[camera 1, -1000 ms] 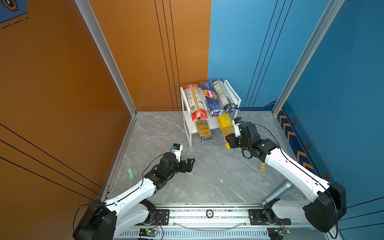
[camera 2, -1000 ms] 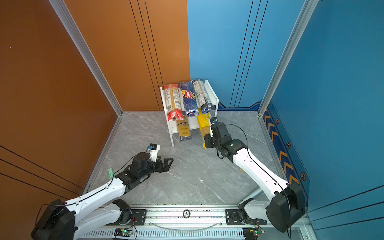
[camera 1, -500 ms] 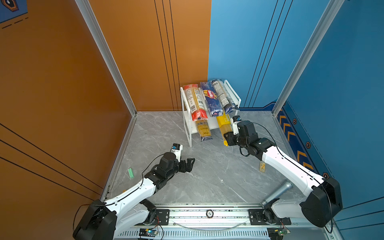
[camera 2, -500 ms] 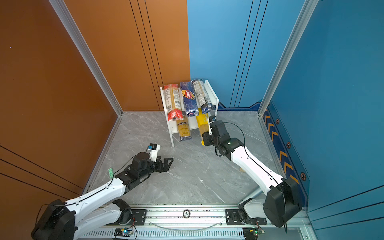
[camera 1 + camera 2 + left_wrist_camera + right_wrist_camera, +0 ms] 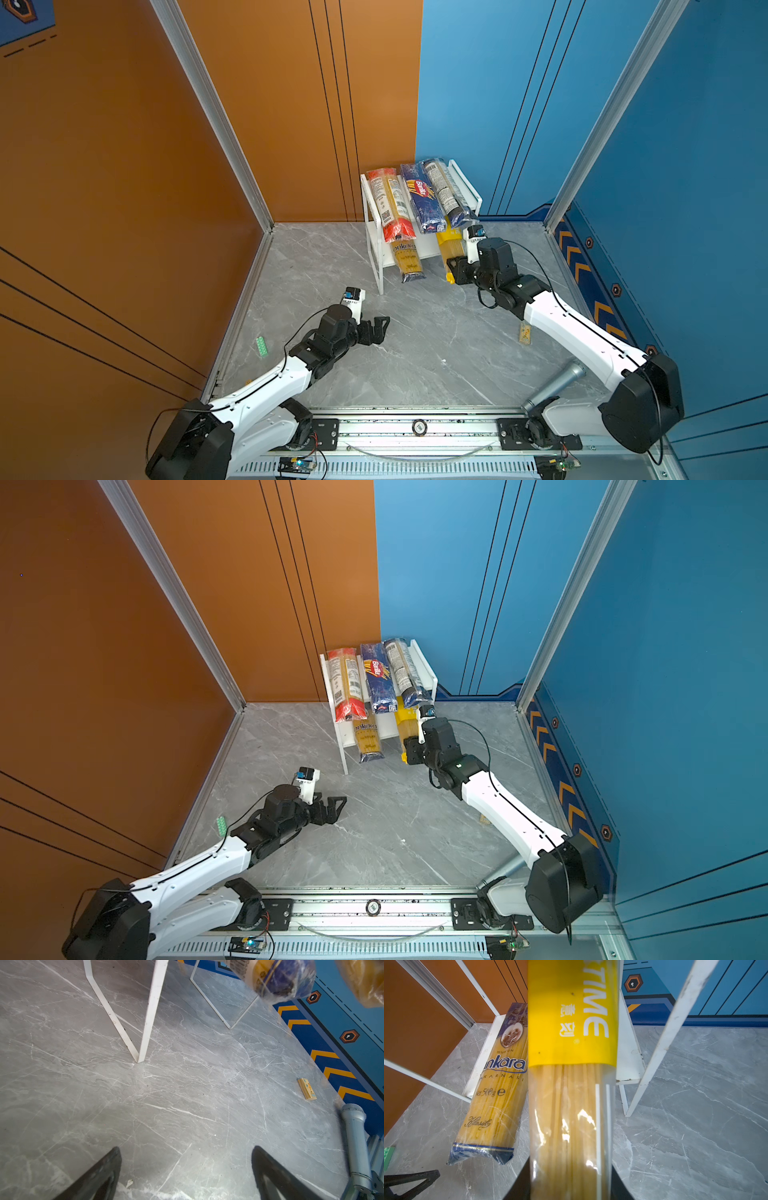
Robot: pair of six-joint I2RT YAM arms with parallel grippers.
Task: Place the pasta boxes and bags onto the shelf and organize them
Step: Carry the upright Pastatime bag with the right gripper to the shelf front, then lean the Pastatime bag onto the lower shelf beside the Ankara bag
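So the right gripper (image 5: 455, 270) is clamped on the near end of the bright yellow pack (image 5: 572, 1105). In the right wrist view you can see the dark fingers on both sides of the clear part with the spaghetti showing. From there the pack's long axis runs straight away from the gripper, near to far, into the lower tier of the shelf (image 5: 428, 245). The far end is tucked under the top board, so I can't tell how deep it sits or whether it's flat on the lower board yet. The near end definitely hangs out past the board's front edge. Just to its left is the Ankara pack (image 5: 496, 1093), also on the lower tier and sticking out toward the near side, angled a little off the yellow one. Just to its right is the shelf's white frame leg. So my guess is the whole thing comes down to a push along that axis toward the far side without drifting sideways into either neighbour. Up top, the red-ended pack (image 5: 390, 203), the Barilla pack (image 5: 422, 197) and the clear dark-blue pack (image 5: 446, 191) lie side by side. The left gripper (image 5: 381, 330) is spread wide, holding nothing, over bare floor well off to the near left, so the right arm is clearly the closer one.
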